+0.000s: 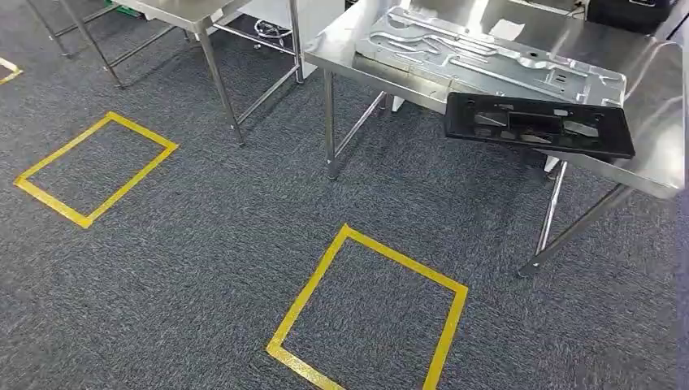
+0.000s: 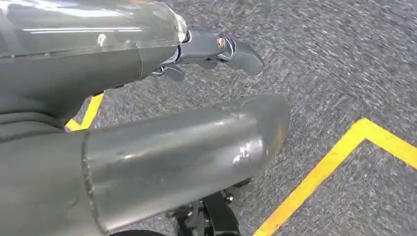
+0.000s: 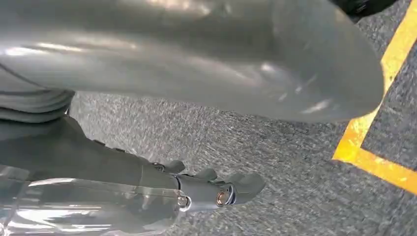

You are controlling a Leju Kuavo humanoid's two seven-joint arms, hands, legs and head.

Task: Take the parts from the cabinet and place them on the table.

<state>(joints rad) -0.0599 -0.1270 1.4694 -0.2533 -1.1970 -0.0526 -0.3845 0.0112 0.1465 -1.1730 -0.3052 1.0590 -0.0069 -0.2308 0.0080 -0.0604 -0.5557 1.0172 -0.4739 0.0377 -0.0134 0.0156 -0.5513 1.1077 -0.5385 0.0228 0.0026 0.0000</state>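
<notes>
Shiny stainless-steel table (image 1: 650,73) at upper right of head view, w/ two parts on top. Large flat silver stamped-metal panel (image 1: 487,53) lying across tabletop, ribs & cutouts visible. Black rectangular plastic frame part (image 1: 540,123) flat at near edge of table, overlapping the silver panel's near side, near long edge overhanging the rim a bit. Second steel-legged table (image 1: 187,10) at top left, well apart from the first. Grey speckled carpet floor (image 1: 203,244) below, marked w/ yellow tape squares: one (image 1: 370,317) in front of the parts table, another (image 1: 93,169) off to the left.

Left hand (image 2: 211,49) over carpet in left wrist view: thick grey thumb (image 2: 187,157) stretched out, darker fingers (image 2: 236,49) extended, apart from thumb, nothing held. Yellow tape corner (image 2: 344,152) on floor beyond.

Right hand (image 3: 211,189) likewise over carpet in right wrist view: fingers (image 3: 241,187) out straight, thumb (image 3: 221,59) separate, nothing in grasp. Yellow tape strip (image 3: 373,123) near. Both wrist views slightly motion-blurred.
</notes>
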